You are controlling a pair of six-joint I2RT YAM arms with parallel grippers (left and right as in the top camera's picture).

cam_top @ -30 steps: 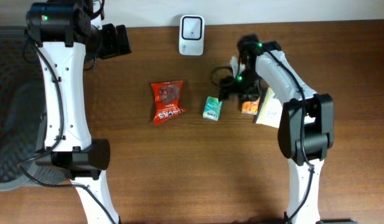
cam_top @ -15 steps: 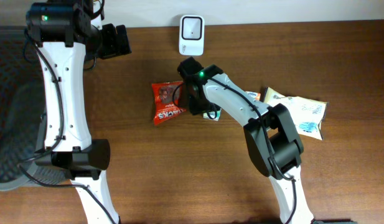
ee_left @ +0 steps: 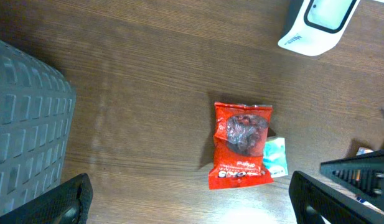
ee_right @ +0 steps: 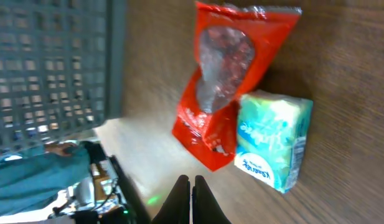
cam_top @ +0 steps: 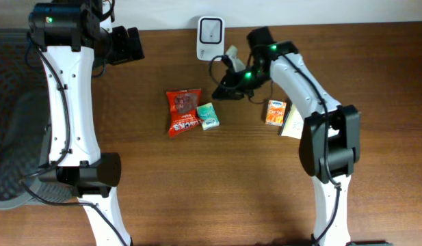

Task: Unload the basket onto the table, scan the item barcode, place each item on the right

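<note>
Teal tissue pack (ee_right: 272,140) looks like the item you were after, and it is not in your claw. It lies flat on the table (cam_top: 197,198), just ahead of the right gripper (ee_right: 190,182), whose two fingers are pressed together with nothing between them. A second ago those jaws stood wide over by the orange box (cam_top: 275,112). Since then the arm has swept left across the items, snapped shut and swung up toward the back of the table. The pack has shifted as well. It was well apart from the red snack bag (ee_right: 229,74), off to the bag's right, and now it sits against the bag's lower corner, touching or nearly so. My reading is that the pass nudged the pack sideways instead of lifting it, so you hold nothing to present and no barcode has been shown. You will probably need to part the fingers, come back down over the pack and take it cleanly, minding the bag crowded against one side. Further back, the scanner (cam_top: 211,29) stands at the table's rear edge where it was, close to your empty claw. Farthest off, the left gripper (cam_top: 126,45) has not moved: jaws spread wide, holding nothing, parked at the rear left beside the basket (ee_left: 23,118).
</note>
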